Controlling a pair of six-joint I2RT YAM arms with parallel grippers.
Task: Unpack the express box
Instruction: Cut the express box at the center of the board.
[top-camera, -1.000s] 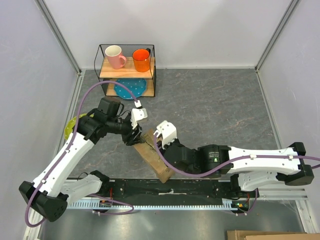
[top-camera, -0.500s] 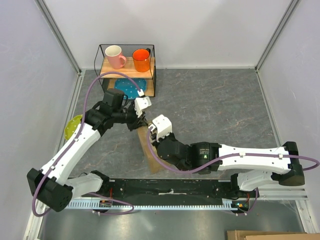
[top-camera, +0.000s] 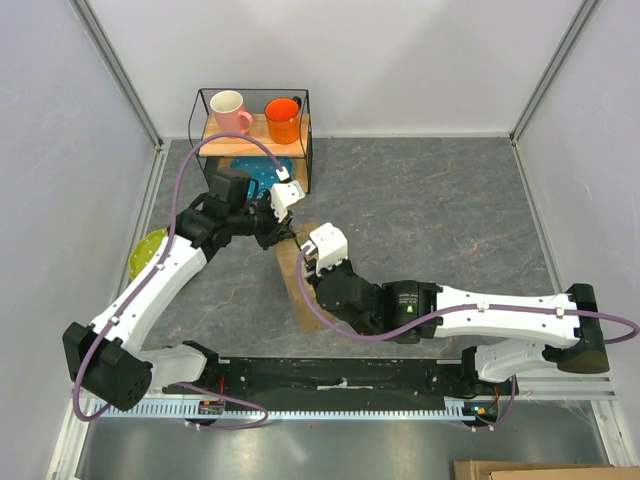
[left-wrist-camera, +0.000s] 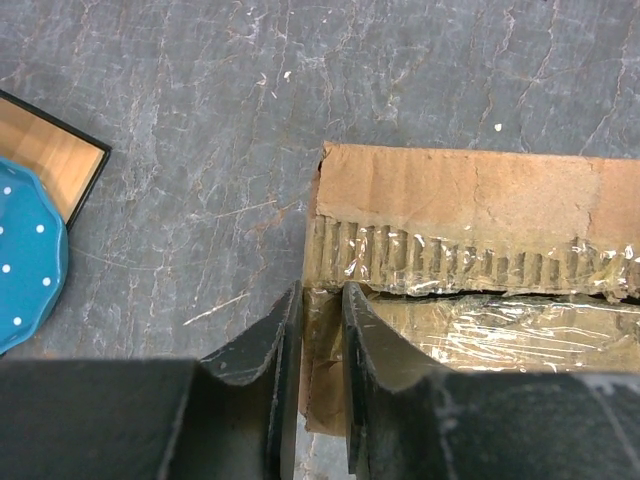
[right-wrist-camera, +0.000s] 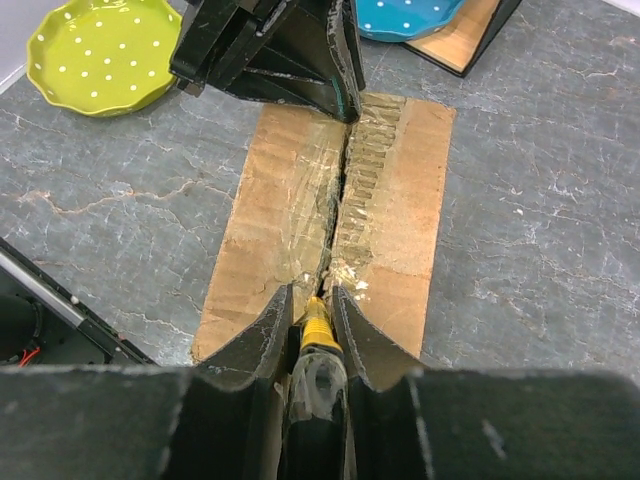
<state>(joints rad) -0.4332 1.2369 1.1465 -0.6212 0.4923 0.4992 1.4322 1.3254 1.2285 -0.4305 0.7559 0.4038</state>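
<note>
The express box (top-camera: 297, 290) is a brown carton lying long and flat-looking on the grey table, its taped top seam (right-wrist-camera: 335, 215) split open. My left gripper (top-camera: 289, 232) is at the box's far end, its jaws shut on the taped cardboard edge (left-wrist-camera: 322, 330) there. My right gripper (right-wrist-camera: 311, 292) sits over the near end of the seam, shut on a yellow-tipped tool (right-wrist-camera: 316, 326). The tool's tip rests in the slit. In the left wrist view the box top (left-wrist-camera: 470, 195) shows torn tape and bare corrugation.
A black wire rack (top-camera: 305, 130) stands at the back with a pink mug (top-camera: 230, 112) and an orange mug (top-camera: 283, 120) on its wooden shelf. A blue dotted plate (top-camera: 262, 172) lies under the shelf. A green dotted plate (top-camera: 148, 250) lies left of the box.
My left gripper has moved toward the far end of the box and closed on its edge. The box has swung more lengthwise, and the right gripper has followed it along the seam.
</note>
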